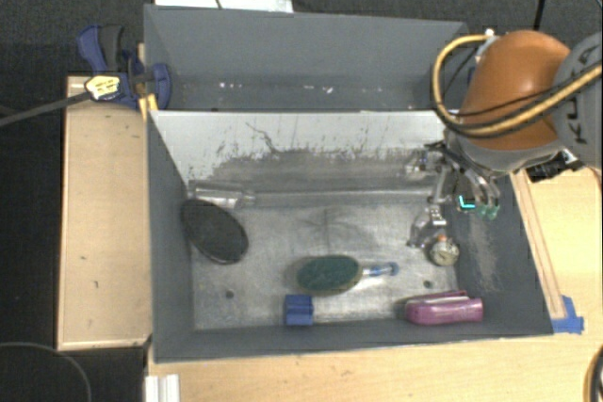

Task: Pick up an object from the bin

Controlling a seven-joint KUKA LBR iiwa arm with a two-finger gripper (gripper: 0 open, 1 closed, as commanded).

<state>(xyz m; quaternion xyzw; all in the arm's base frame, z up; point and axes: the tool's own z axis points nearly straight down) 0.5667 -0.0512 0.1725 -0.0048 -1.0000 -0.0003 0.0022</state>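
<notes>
Bin (168, 231) in grey metal, and we start at its left wall; hard by that wall lies a black oval disc (215, 233), flat on the floor; just above it, touching or nearly so, a short clear tube (222, 197) lies crosswise; moving along the front wall, a small blue block (298, 309) sits alone; just behind it and a touch right, a dark green oval brush (328, 274) lies flat, its pale blue handle pointing right; further right, near the front wall, a purple oblong piece (443, 308) lies lengthwise; and now the tool (435, 235), down low over the right part of the floor, between the green brush and the right wall, behind the purple piece and apart from it; whether it is set wide or narrow I cannot tell from here; a small round pale thing (441, 251) shows right at its lower end, and I cannot say whether that is a loose thing or part of the tool; nothing can be made out in its grip; above it the wrist carries a small green light; the arm comes in over the bin's right rim, tilted down and leftward, its orange cover (509, 85) bulging over the rear right corner, yellow and black cables (443, 80) looped round it.
</notes>
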